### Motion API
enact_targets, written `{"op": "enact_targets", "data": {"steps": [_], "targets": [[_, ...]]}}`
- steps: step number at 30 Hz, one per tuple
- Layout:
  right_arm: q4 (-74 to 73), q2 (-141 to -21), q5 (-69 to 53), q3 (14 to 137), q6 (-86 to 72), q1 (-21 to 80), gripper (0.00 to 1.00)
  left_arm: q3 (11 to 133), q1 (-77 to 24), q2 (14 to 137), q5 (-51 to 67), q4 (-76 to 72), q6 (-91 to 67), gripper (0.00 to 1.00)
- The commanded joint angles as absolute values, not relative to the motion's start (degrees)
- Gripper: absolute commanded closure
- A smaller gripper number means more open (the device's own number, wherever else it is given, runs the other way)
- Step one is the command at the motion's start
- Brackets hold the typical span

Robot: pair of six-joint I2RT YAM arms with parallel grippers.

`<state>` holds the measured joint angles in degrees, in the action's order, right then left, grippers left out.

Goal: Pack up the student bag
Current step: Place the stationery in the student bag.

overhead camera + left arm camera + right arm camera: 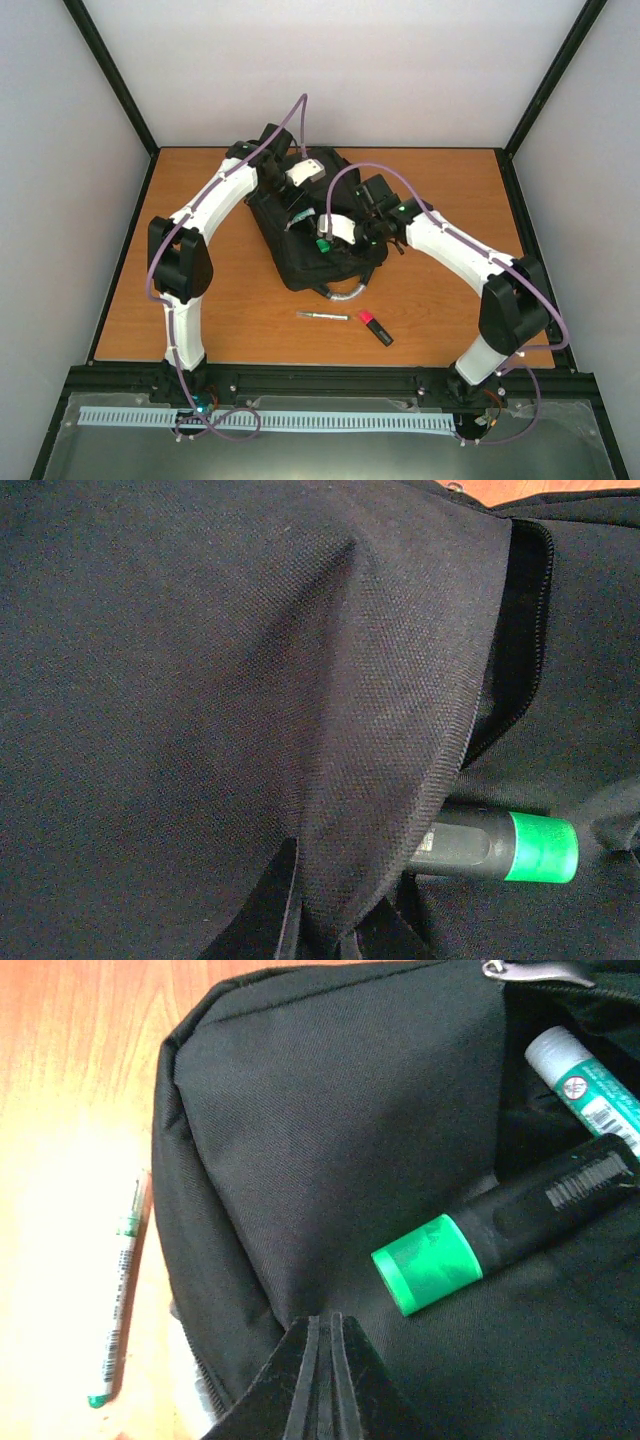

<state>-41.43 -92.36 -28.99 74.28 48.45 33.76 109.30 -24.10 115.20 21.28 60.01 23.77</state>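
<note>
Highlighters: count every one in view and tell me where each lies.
2. The green-capped highlighter pokes out of the opening of the student bag; the pink-capped highlighter lies on the table near the bag's handle. More may be hidden inside the bag.
</note>
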Motion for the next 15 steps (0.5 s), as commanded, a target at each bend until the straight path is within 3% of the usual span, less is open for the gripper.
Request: {"op": "enact_targets", "data": {"steps": [1,8,15], "targets": [[-36.7,-95.3,-28.1,73.0,54.4,35.0,0.93,110.2,-24.1,111.3,25.8,59.6,23.9,0.99],[-34.0,-98.7,-24.2,71.2,60.3,36.7,0.94,110.3,-24.1,111.5,25.8,59.8,24.1,0.99],[-23.2,-106.1,-11.4,76.9,58.5,37.0,0.97,109.8,-24.1,111.3,25.9,59.9,24.6,0.99]]}}
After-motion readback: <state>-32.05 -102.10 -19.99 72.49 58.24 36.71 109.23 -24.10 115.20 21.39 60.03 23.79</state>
